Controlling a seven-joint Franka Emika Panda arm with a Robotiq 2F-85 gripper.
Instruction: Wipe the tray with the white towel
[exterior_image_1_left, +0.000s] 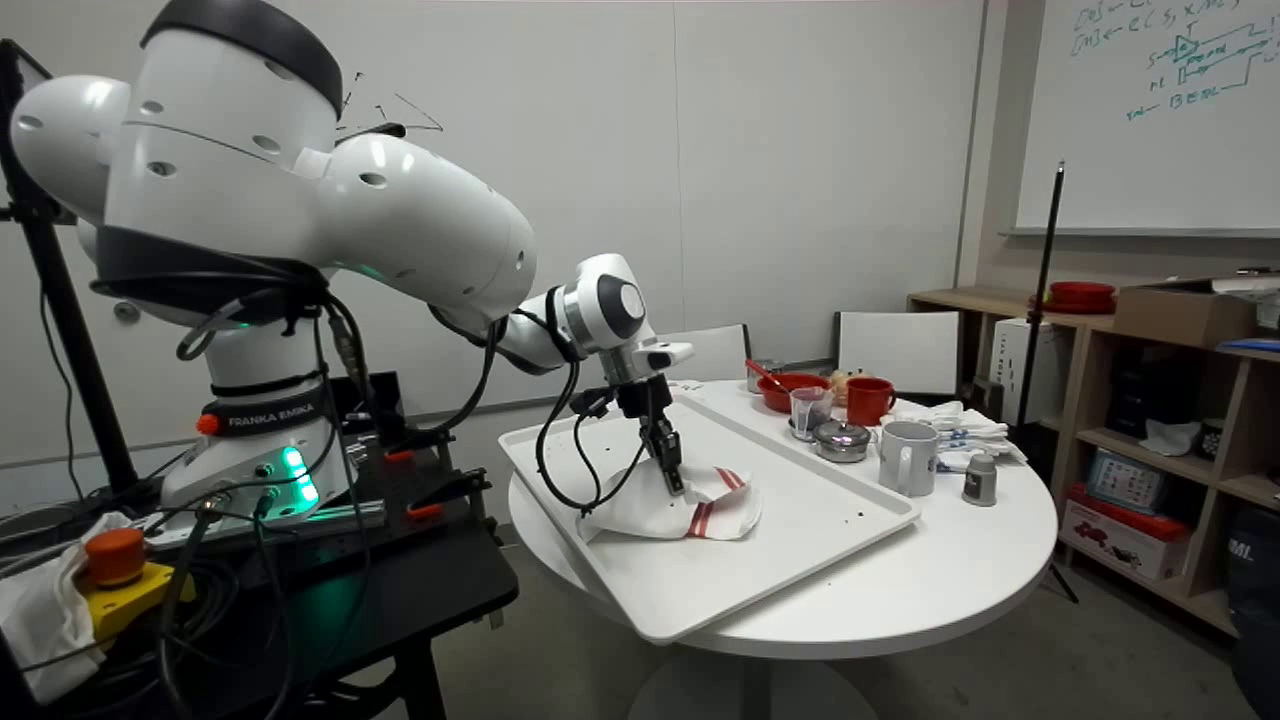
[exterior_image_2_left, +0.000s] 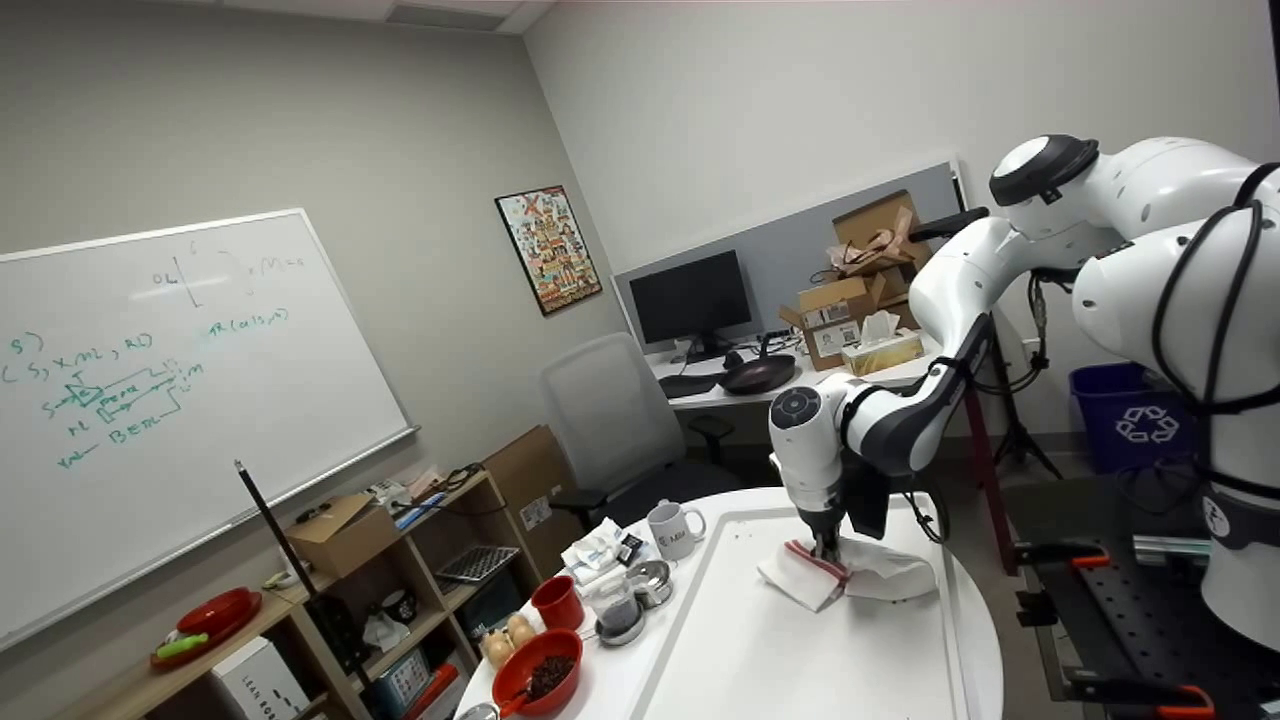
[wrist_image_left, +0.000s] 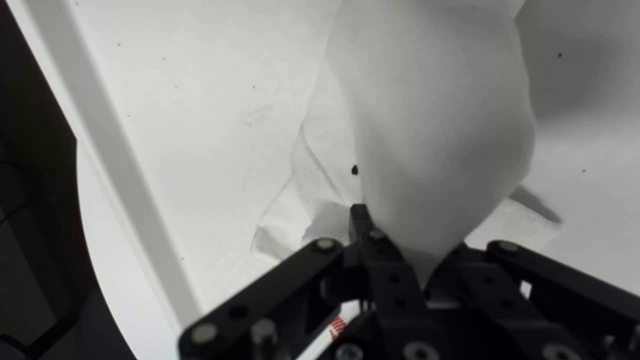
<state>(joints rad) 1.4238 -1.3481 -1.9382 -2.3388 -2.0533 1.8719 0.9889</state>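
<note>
ok, white towel w/in claw

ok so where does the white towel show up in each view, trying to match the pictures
In an exterior view: the white towel is near the centre, a little below mid-height.
In an exterior view: the white towel is right of centre, in the lower half.
In the wrist view: the white towel looms large from the top edge down, mostly right of centre.
Shared landmark: the tray, beneath it in all three.

The glossy white arm has black bands and cables, "FRANKA EMIKA" lettering and a black tool.
</note>
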